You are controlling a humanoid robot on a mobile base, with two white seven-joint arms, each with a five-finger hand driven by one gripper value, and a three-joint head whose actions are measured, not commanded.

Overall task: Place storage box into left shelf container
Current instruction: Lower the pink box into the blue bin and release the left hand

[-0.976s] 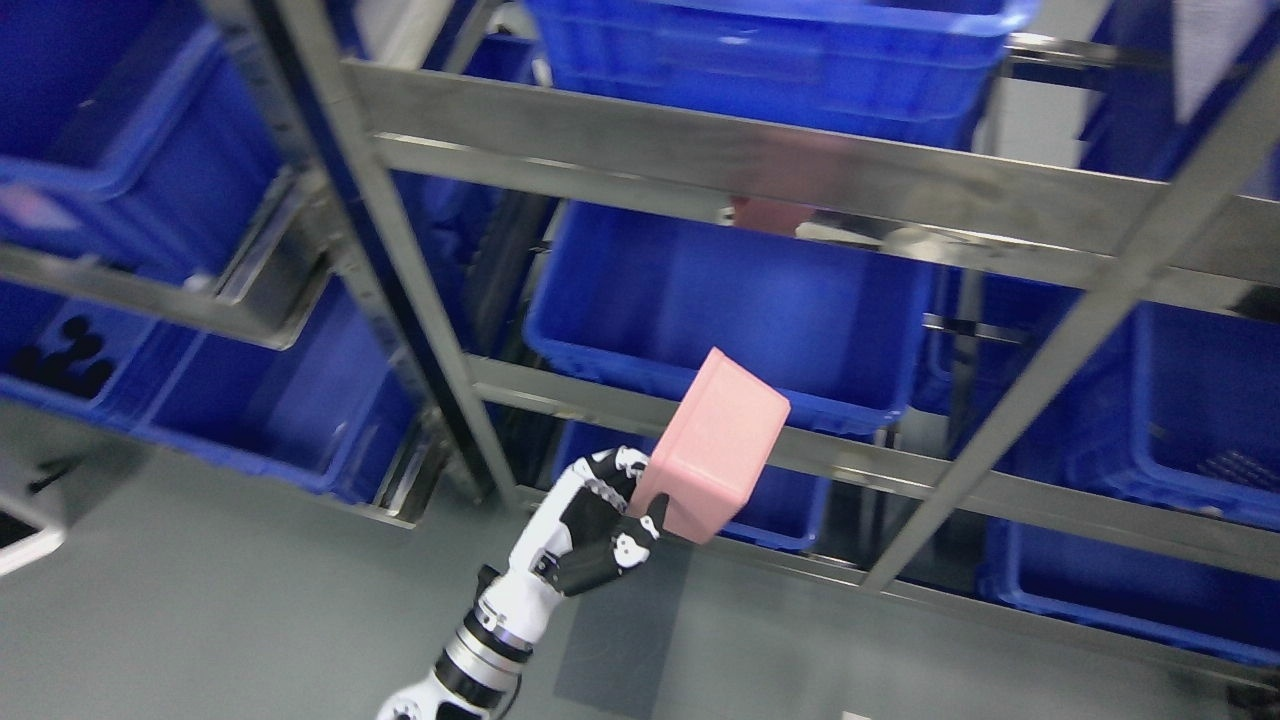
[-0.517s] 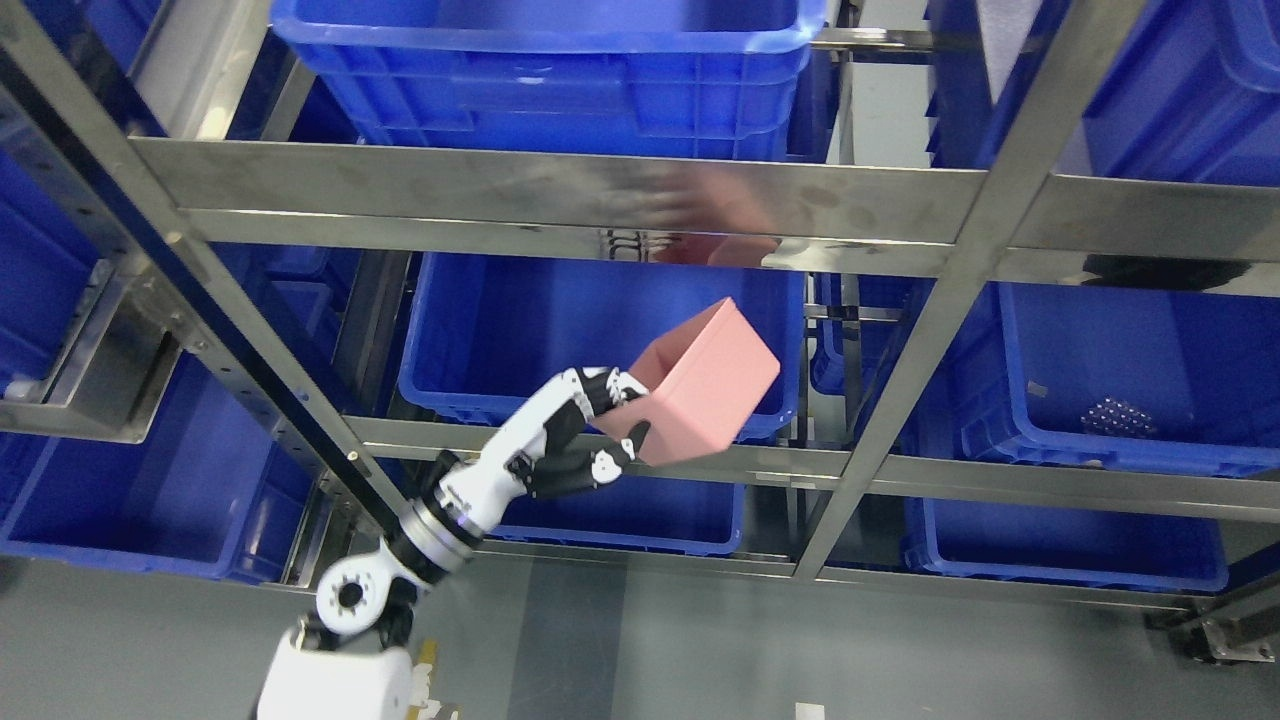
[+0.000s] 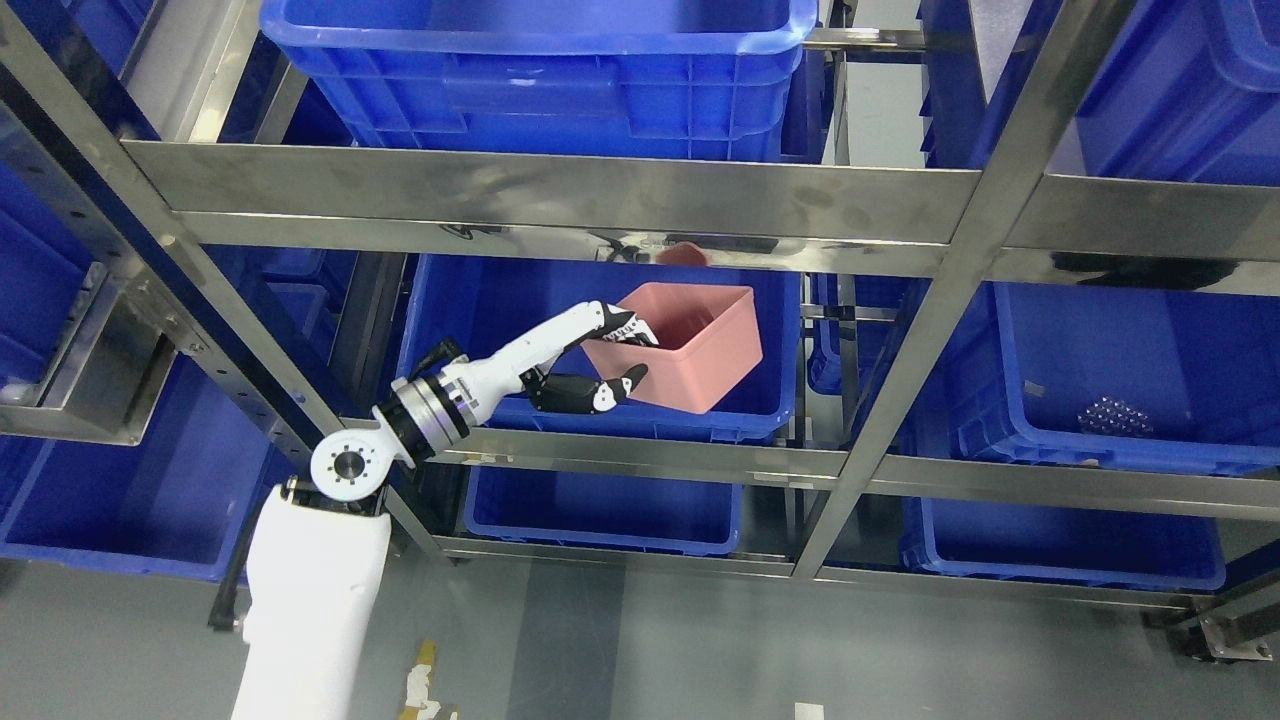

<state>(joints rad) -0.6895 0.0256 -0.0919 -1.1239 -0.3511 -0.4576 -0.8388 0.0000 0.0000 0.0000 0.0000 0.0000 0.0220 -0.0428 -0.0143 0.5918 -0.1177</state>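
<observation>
A pink open-topped storage box [image 3: 690,350] hangs inside the blue container [image 3: 470,310] on the middle level of the steel shelf, left bay. My left hand [image 3: 610,362] is shut on the box's left wall, fingers over the rim and thumb under its lower side. The box sits roughly level, mouth up, its bottom just above the container's front rim. The white left arm reaches up from the lower left through the shelf opening. The right hand is out of sight.
A steel crossbar [image 3: 560,205] runs just above the box, another steel rail [image 3: 640,462] just below the container. A slanted steel upright [image 3: 930,300] divides off the right bay, which holds another blue bin [image 3: 1130,400] with small metal parts. More blue bins stand above and below.
The left arm has reached forward, carrying the pink box over the container's rim and turning it from tilted to mouth-up. The camera settled after an earlier shift.
</observation>
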